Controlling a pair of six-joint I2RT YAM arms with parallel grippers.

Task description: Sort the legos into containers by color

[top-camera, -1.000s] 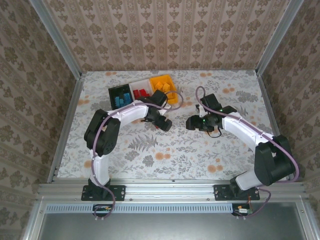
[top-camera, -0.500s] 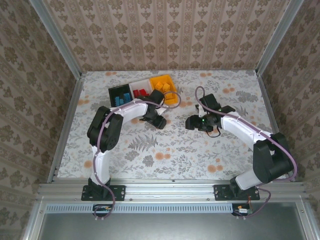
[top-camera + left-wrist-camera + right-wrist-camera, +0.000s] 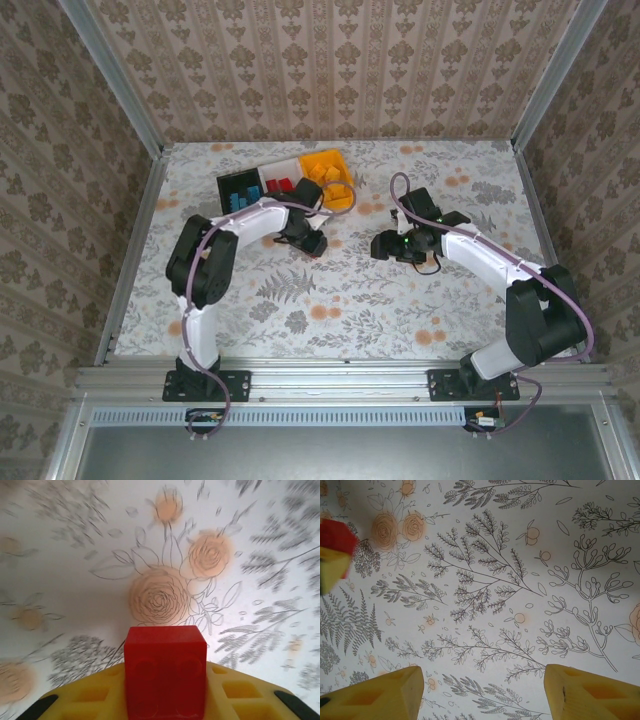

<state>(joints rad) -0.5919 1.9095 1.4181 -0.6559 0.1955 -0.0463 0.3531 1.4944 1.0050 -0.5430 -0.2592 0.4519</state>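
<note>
A red lego (image 3: 165, 672) sits clamped between the yellow fingers (image 3: 85, 700) of my left gripper (image 3: 165, 692), low over the flowered tablecloth. From above, my left gripper (image 3: 311, 241) is just in front of the containers: a black bin (image 3: 224, 182) with blue legos, a white bin (image 3: 284, 166) with red legos, and an orange-yellow bin (image 3: 340, 163) with yellow legos. My right gripper (image 3: 381, 246) stands open to the right of it. In the right wrist view its fingers (image 3: 380, 692) are wide apart over bare cloth, and the held red lego (image 3: 335, 536) shows at the far left.
The flowered tablecloth (image 3: 340, 300) covers the whole table. Metal rails (image 3: 130, 250) and patterned walls close it in on the left, right and back. Both arm bases stand at the near edge.
My left gripper has shut on the red lego and shifted a little to the left, toward the bins. The right arm has barely moved.
</note>
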